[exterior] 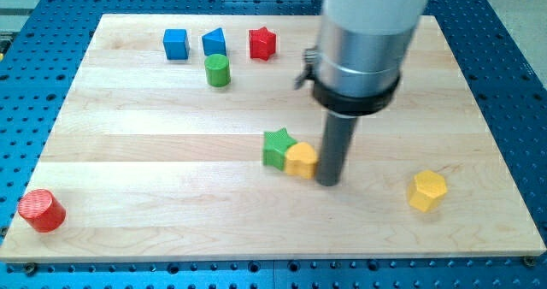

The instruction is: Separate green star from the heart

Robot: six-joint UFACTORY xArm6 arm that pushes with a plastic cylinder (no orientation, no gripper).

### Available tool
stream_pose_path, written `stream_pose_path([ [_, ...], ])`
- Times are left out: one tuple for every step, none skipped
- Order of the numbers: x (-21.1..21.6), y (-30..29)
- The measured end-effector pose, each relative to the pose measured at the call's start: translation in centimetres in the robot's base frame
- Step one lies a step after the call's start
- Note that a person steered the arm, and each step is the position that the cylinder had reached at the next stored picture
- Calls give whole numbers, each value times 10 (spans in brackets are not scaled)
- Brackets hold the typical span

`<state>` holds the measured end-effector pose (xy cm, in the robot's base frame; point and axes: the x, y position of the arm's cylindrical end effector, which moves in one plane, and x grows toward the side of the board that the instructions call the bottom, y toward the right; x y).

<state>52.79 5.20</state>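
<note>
The green star (276, 147) lies near the middle of the wooden board (154, 152). The yellow heart (301, 161) touches its right side. My tip (327, 182) stands right against the heart's right edge, on the side away from the star. The rod rises from there to the wide grey arm body at the view's top.
A blue cube (175, 44), a blue triangular block (214, 42), a red star (262, 44) and a green cylinder (218, 70) sit at the upper left. A red cylinder (41, 210) lies at the lower left corner. A yellow hexagon (426, 191) lies at the lower right.
</note>
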Motion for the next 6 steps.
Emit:
stream_pose_path([
  [-40,-36],
  [-68,-62],
  [-57,-94],
  [-26,-102],
  [-26,-135],
  [-29,-168],
])
